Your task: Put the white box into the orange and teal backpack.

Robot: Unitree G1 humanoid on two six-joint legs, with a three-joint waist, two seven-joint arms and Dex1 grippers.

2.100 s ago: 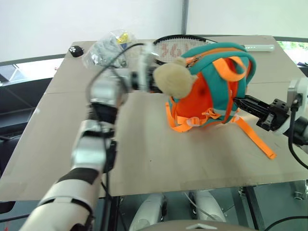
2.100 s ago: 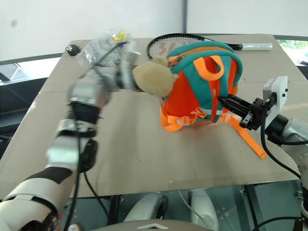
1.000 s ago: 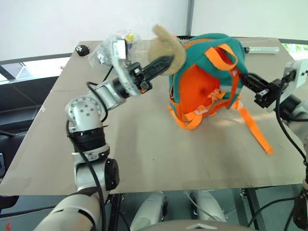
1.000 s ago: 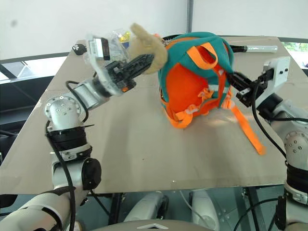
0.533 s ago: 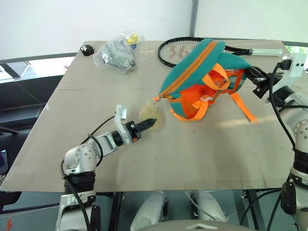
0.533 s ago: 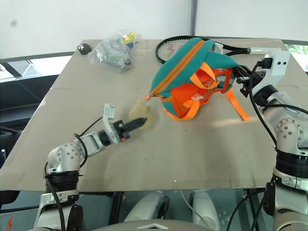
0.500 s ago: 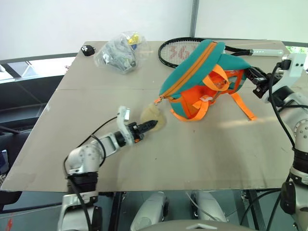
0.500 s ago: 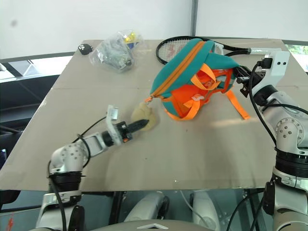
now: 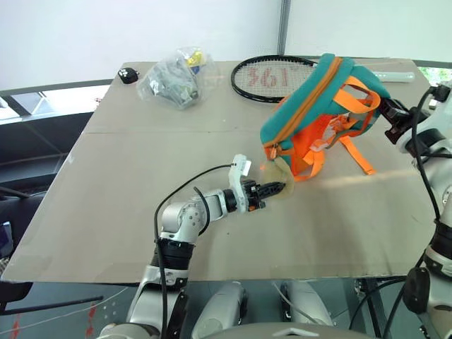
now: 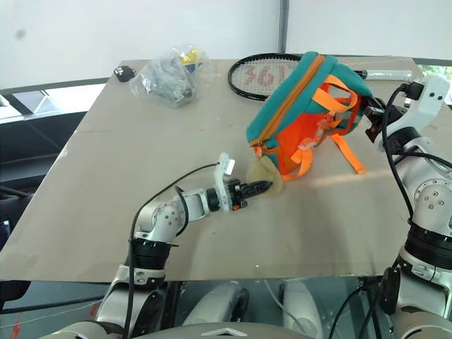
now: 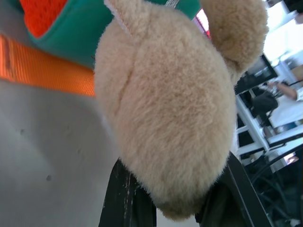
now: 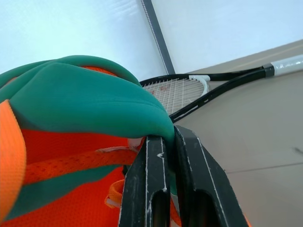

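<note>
The left hand [image 9: 277,188] lies low over the middle of the bench [image 9: 106,212], its two black fingers [image 11: 124,198] pinched onto the tan plush toy [image 11: 170,118] that hangs from a corner of the orange and teal backpack [image 9: 318,113]. The right hand [image 12: 166,156], at the far right edge of the bench, is clamped tight on the teal rim of the same backpack, near its top. Between the two grips the backpack is tilted, its orange zipper line running diagonally, the orange straps [image 9: 353,152] trailing down onto the bench surface.

Behind the backpack a black tennis racket [image 9: 272,70] lies flat, its head toward the middle of the far edge and its white-wrapped handle [image 12: 289,64] reaching to the right. A clear plastic bag of small items [image 9: 173,74] sits toward the far left corner, with a small black object [image 9: 128,73] just beside it at the edge.

The bench top is plain pale brown board with a seam running across it. A white wall stands behind, with a grey vertical strip [image 9: 284,28] in it. The white box cannot be made out in these views.
</note>
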